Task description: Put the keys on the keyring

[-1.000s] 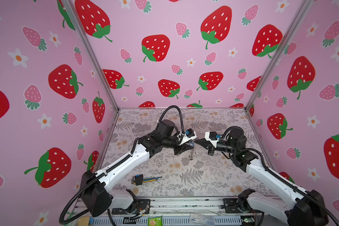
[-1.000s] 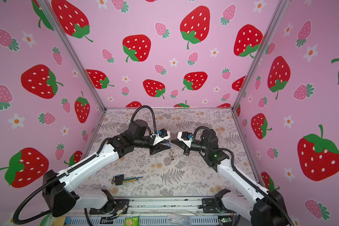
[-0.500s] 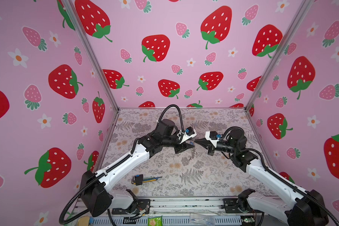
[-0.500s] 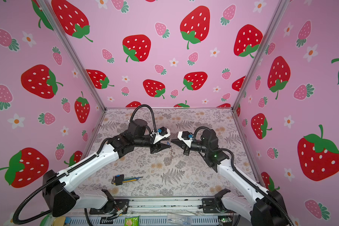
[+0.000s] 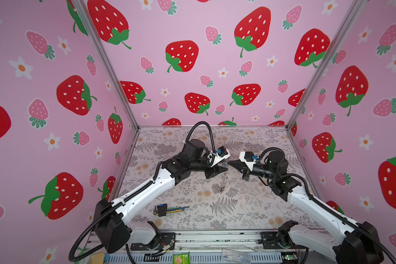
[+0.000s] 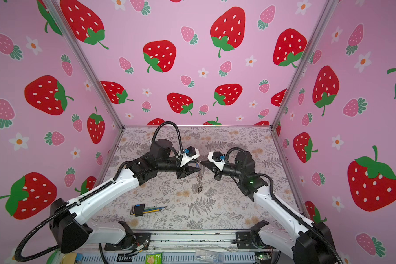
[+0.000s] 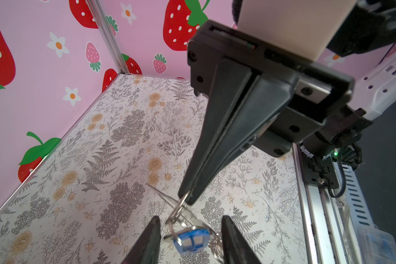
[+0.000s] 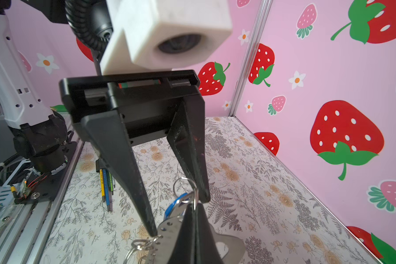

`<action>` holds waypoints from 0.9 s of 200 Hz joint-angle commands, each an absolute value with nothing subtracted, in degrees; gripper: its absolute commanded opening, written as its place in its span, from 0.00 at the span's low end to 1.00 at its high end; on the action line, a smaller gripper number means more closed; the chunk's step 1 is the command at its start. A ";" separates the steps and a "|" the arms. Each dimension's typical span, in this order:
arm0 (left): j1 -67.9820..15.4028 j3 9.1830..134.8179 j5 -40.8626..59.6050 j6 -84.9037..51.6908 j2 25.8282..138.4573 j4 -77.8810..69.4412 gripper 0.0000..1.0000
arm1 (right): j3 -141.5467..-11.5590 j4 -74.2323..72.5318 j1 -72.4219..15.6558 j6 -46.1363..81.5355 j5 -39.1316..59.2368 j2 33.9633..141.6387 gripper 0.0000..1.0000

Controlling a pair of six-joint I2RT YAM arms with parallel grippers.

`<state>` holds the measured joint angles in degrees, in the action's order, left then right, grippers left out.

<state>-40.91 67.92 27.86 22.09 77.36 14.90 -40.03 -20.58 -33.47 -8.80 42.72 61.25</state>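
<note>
The two grippers meet tip to tip above the middle of the floor. My right gripper is shut on a metal ring. From that ring hang a key with a blue tag and the grey keyring with its oval cut-out. In both top views the keyring dangles edge-on below the tips. My left gripper is open, its fingers on either side of the blue tag. One left fingertip touches the keyring's holed edge.
A hex-key bundle in a black and blue holder lies on the floral floor near the front left. Pink strawberry walls close in the left, back and right sides. A metal rail runs along the front.
The left gripper's jaws have opened a little wider around the blue tag. Both arms have stayed almost where they were.
</note>
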 commanded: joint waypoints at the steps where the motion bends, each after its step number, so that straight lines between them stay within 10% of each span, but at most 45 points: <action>1: -41.30 67.16 25.88 20.39 77.63 12.77 0.45 | -39.47 -23.59 -33.31 -8.05 42.05 60.39 0.00; 180: -41.49 65.89 28.16 22.64 77.21 14.07 0.30 | -38.59 -27.85 -32.08 -5.63 43.21 59.68 0.00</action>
<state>-41.25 66.72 26.20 21.43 77.41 13.91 -39.35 -23.14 -32.80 -7.73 41.87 61.12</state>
